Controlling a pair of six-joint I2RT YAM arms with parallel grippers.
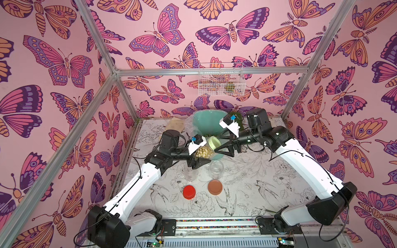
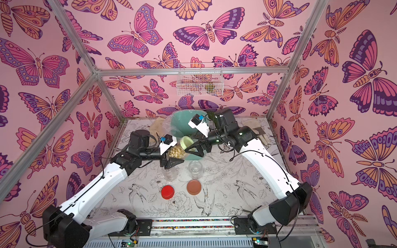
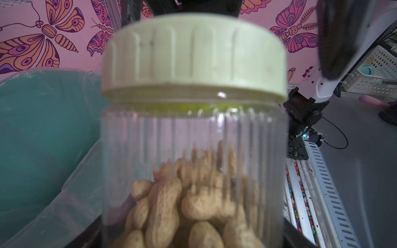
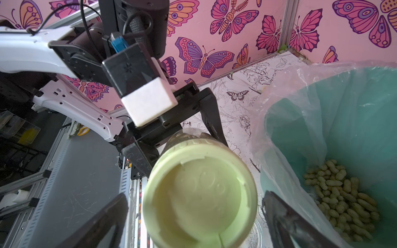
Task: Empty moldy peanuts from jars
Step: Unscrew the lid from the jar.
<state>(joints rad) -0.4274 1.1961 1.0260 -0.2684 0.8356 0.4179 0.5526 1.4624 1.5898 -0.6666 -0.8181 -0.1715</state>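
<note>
Gaps, seemingly, between spread right pincer (image 4: 194, 196) and jar's (image 1: 203, 152) pale green lid (image 4: 199, 210)

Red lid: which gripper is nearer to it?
Left. The left gripper, holding the peanut jar, hangs just beyond the red lid. The right gripper, open around the green lid, is farther back, by the bin.

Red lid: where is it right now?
In both top views the red lid lies on the table near its front edge, beside the brown lid, on that lid's left as the robot sees it.
</note>
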